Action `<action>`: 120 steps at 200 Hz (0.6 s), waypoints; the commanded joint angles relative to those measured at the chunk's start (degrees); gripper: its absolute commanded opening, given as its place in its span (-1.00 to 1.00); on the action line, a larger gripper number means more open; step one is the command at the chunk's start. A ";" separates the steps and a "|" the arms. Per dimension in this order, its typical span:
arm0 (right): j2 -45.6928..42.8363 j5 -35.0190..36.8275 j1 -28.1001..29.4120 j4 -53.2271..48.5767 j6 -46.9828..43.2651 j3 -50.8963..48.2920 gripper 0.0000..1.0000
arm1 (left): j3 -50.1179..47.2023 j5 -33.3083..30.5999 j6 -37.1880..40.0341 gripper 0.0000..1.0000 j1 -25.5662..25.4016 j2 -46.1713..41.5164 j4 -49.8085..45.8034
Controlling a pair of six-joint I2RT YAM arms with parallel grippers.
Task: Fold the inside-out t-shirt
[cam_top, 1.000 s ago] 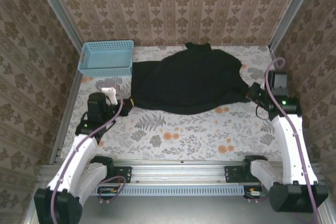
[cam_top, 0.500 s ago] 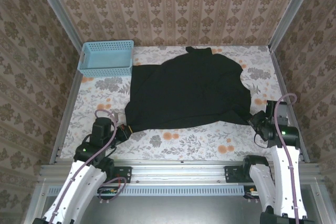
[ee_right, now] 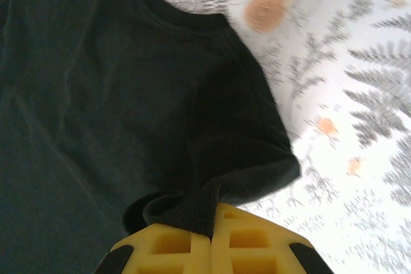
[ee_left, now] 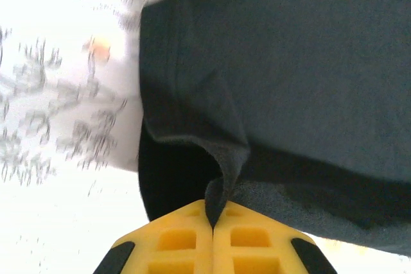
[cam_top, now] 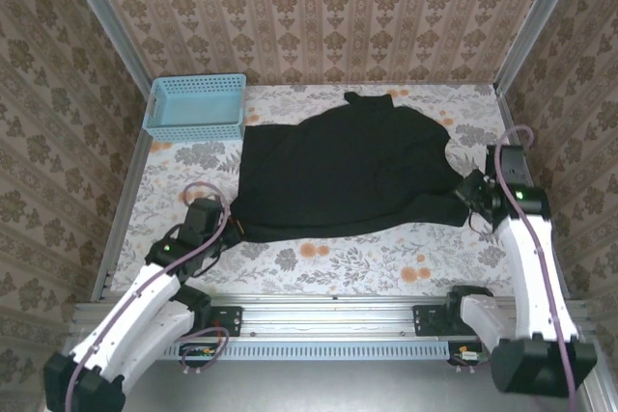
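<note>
Black t-shirt [cam_top: 348, 166] is lying spread across the middle of the floral table [cam_top: 357, 260]. At its near-left corner the left gripper [ee_left: 212, 215] is pinching a fabric fold, jaws closed on it. On the right side the right gripper [ee_right: 212, 226] is clamping the sleeve edge, jaws closed too. Light blue basket [cam_top: 195, 106] is sitting far-left, just beside the shirt's far-left corner.

Three walls [cam_top: 328, 16], back, L & R, all in tan-brown damask wallpaper. Silver metal posts [cam_top: 106, 21] run up both back corners. Table [cam_top: 367, 253] covered w/ white cloth, grey ferns & orange flowers. Metal rail [cam_top: 328, 320] along near edge. Light even, no hard shadows.
</note>
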 commanded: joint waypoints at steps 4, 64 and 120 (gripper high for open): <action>8.55 2.36 3.53 5.65 -5.11 7.57 -1.00 | 5.08 -3.75 4.28 -0.98 2.72 7.54 8.21; 29.10 5.24 6.45 8.10 -7.68 24.61 -1.00 | 13.16 -1.25 9.85 -0.93 8.34 24.92 15.05; 44.17 1.90 7.67 9.38 -9.92 36.74 -0.62 | 20.09 0.27 12.87 -0.77 12.16 37.97 18.23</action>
